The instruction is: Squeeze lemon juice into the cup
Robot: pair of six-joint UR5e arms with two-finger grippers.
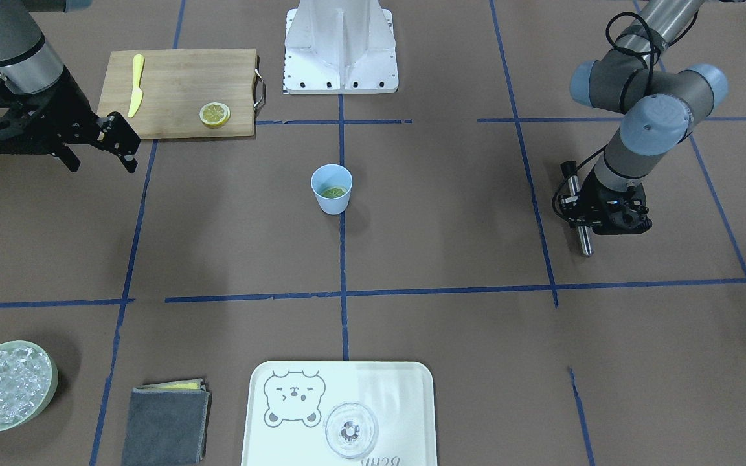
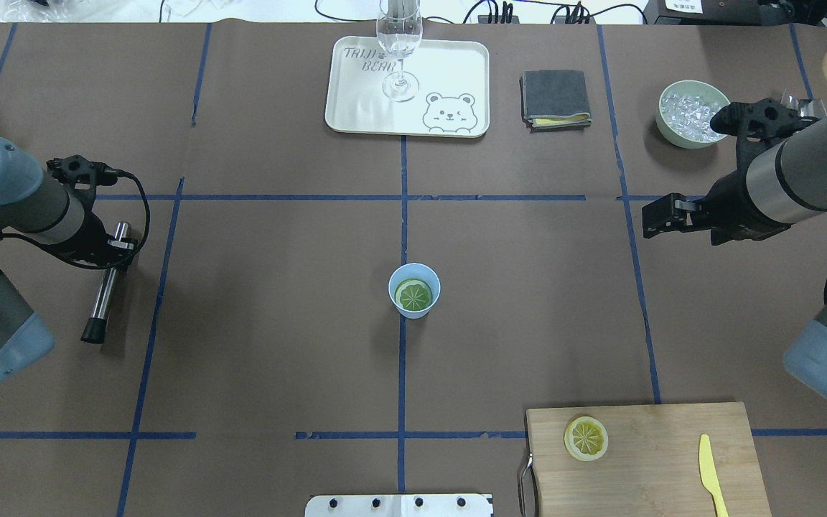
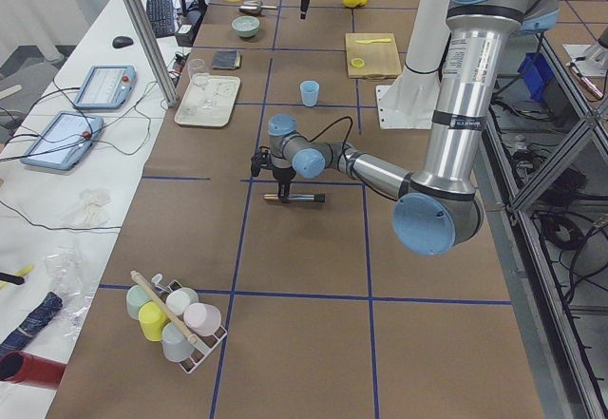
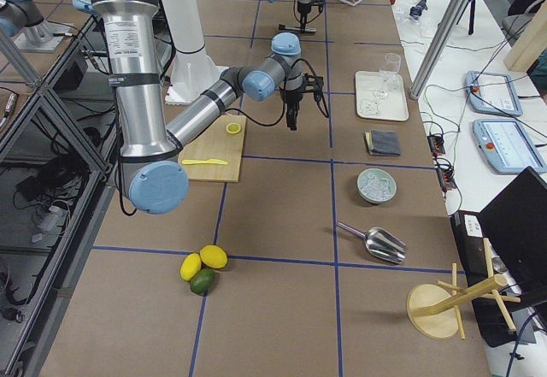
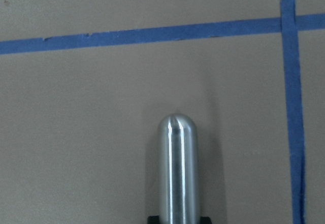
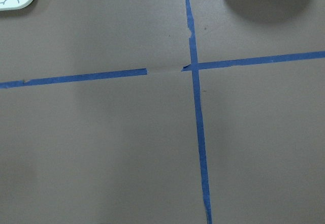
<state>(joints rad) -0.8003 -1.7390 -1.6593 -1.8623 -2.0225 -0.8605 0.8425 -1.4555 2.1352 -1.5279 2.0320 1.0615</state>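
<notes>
The light-blue cup (image 1: 332,204) stands upright at the table's centre, and also shows in the overhead view (image 2: 393,285). One lemon slice (image 2: 413,295) lies flat inside it (image 1: 333,191). A second, similar lemon slice (image 1: 215,114) lies on the wooden cutting board (image 1: 179,90). My left gripper (image 1: 584,223) is far to one side of the cup, low over the table. It is shut on a metal rod (image 2: 101,301), whose rounded end shows in the left wrist view (image 5: 177,168). My right gripper (image 1: 125,139) hovers open and empty, between the cutting board and the bowl of ice.
A yellow plastic knife (image 1: 135,85) lies on the board. A pale-green bowl of ice (image 1: 53,382), a folded grey cloth (image 1: 166,424) and a white bear tray (image 1: 405,395) carrying a clear glass (image 1: 351,430) line the far edge. The robot's white base (image 1: 340,45) is behind the cup.
</notes>
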